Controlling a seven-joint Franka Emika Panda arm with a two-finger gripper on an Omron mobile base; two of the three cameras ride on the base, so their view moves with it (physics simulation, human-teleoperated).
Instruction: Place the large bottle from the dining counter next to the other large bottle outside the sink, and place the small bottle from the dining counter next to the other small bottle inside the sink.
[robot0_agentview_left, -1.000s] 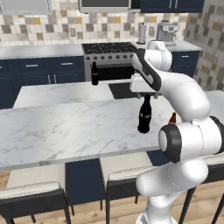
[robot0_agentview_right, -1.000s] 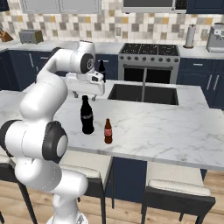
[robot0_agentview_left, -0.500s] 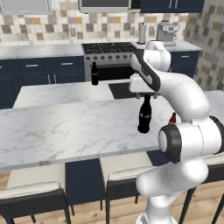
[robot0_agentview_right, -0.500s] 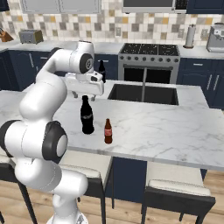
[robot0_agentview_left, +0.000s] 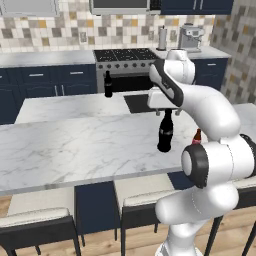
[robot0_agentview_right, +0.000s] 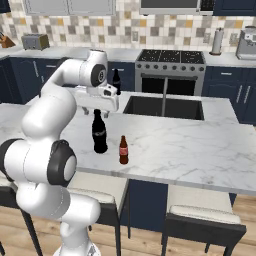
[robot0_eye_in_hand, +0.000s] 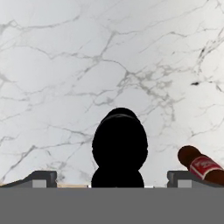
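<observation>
Nothing has shifted since a second ago: the gripper (robot0_agentview_right: 99, 111) still hangs just above the large bottle (robot0_agentview_right: 99, 132), jaws spread wide and grasping nothing, one fingertip (robot0_eye_in_hand: 41, 178) on either side of its cap. That bottle stands upright on the marble surface (robot0_agentview_right: 190, 150), with the small bottle (robot0_agentview_right: 123, 150) just beside it. Farther back lies the sink (robot0_agentview_right: 165, 107), and the other large bottle (robot0_agentview_left: 108, 84) stands beside it.

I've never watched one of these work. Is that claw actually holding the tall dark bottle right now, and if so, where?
Nothing is held. The gripper is open above the large bottle, its fingertips apart on either side.
</observation>
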